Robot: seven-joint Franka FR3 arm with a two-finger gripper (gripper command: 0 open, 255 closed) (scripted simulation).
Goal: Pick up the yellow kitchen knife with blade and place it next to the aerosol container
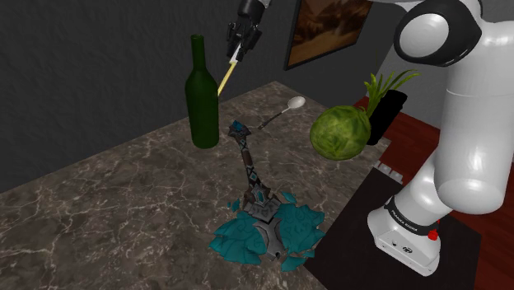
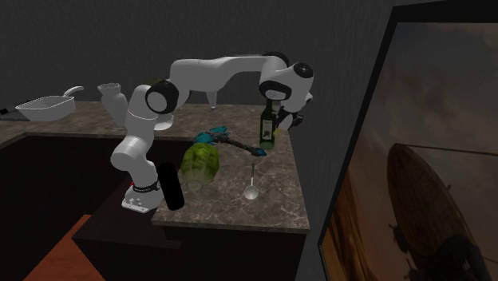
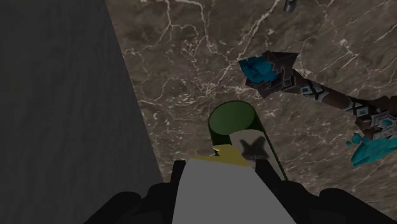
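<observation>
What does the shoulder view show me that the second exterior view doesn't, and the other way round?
Shoulder view: the black gripper shut on a thin yellow knife, up beside the neck of the dark green bottle. Second exterior view: a white pan on a farther counter, and the white arm from base to wrist. Both: that bottle, the spoon and the round green melon-like thing on the marble top.
</observation>
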